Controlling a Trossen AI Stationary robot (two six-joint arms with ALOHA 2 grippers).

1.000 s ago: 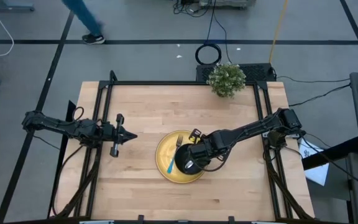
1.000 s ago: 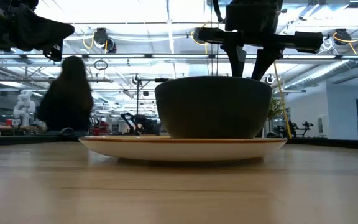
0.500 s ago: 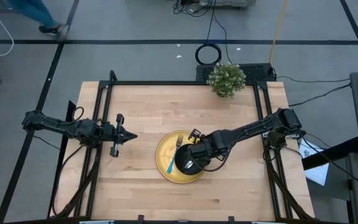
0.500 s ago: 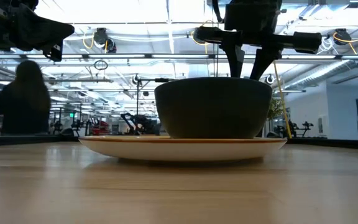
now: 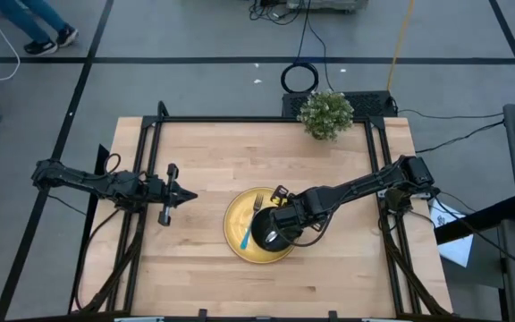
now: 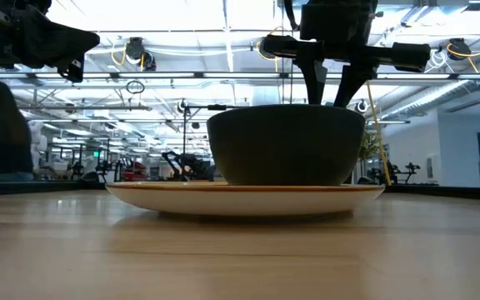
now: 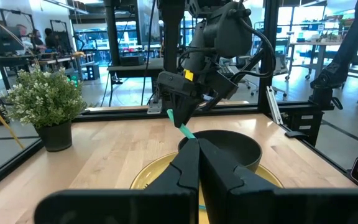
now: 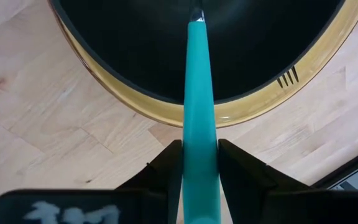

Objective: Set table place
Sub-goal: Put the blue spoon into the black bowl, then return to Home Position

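Note:
A round yellow plate lies on the wooden table, with a black bowl standing on its right half. A fork with a blue handle lies on the plate left of the bowl. My right gripper hangs over the bowl's far rim, shut on a teal-handled utensil whose metal end reaches down into the bowl. My left gripper is shut and empty above the table, left of the plate. My right gripper pinches the utensil's teal handle between its two fingers. The fingers point slanting down toward the bowl, and the handle runs crosswise to them and sticks out on both sides. The metal end is inside the bowl; whether it touches the bowl I cannot tell.
A small potted plant stands at the table's far edge, right of centre. Black rails run along the table's edges. Bare wood lies on the near side of the plate and between the plate and the plant.

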